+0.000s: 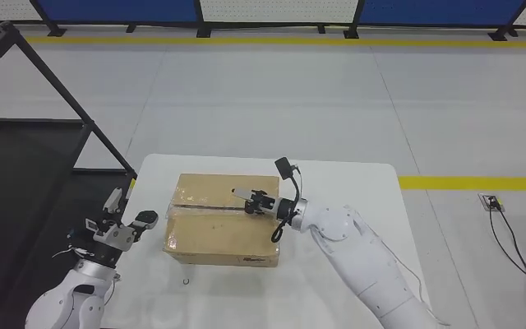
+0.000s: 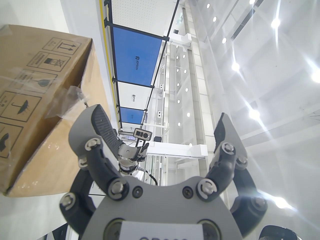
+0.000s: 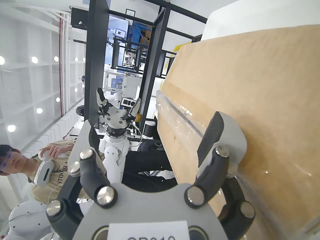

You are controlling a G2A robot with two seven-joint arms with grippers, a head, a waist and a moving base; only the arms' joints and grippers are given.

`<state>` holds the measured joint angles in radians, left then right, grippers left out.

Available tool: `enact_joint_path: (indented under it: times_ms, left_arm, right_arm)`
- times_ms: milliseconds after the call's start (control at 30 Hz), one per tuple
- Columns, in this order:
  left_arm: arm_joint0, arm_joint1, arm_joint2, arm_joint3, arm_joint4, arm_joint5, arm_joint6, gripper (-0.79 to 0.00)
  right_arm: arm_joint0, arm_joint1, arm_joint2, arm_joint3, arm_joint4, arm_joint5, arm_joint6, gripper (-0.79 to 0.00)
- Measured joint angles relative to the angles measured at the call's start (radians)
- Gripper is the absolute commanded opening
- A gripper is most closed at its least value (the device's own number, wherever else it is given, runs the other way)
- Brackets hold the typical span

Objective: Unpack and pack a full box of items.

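A closed cardboard box (image 1: 222, 218) sits in the middle of the white table (image 1: 345, 189), its top seam sealed with clear tape (image 3: 180, 116). My right gripper (image 1: 245, 197) lies low over the box top at the seam, open; in the right wrist view (image 3: 150, 136) one finger pad (image 3: 212, 136) is against the box (image 3: 250, 88) beside the tape, and nothing is between the fingers. My left gripper (image 1: 123, 224) is off the box's left end, open and empty. In the left wrist view (image 2: 162, 126) it points upward, past the box's printed side (image 2: 37, 101).
A black metal frame (image 1: 49, 156) stands just left of the table. A small wire ring (image 1: 186, 284) lies on the table in front of the box. Bare table surface extends right of the box and along the front edge.
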<state>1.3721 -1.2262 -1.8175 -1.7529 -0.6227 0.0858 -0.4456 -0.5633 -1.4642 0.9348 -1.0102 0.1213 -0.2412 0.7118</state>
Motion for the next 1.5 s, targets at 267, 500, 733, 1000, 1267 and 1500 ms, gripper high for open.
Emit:
enact_joint_path:
  times_ms: [267,500,733,1000,1267,1500]
  left_arm:
    - [-0.009,0.003,0.001,0.012,-0.006,-0.001,0.008,0.000]
    - [-0.015,0.006,-0.022,0.023,-0.041,-0.007,0.021,0.000]
    - [-0.009,0.010,-0.052,0.040,-0.068,-0.005,0.022,0.000]
    - [-0.005,0.014,-0.065,0.052,-0.081,-0.009,0.020,0.000]
    - [-0.001,0.018,-0.076,0.062,-0.090,-0.008,0.017,0.000]
    - [-0.003,0.021,-0.076,0.075,-0.092,-0.010,0.018,0.000]
  right_arm:
    - [0.018,-0.012,-0.020,0.025,0.011,-0.020,0.031,0.000]
    - [0.068,-0.038,-0.059,0.085,0.042,0.004,0.057,0.000]
    - [0.151,-0.088,-0.123,0.191,0.100,-0.017,0.083,0.000]
    - [0.233,-0.156,-0.194,0.323,0.155,-0.044,0.105,0.000]
    - [0.291,-0.227,-0.240,0.455,0.202,-0.079,0.099,0.000]
    - [0.322,-0.280,-0.258,0.545,0.235,-0.100,0.104,0.000]
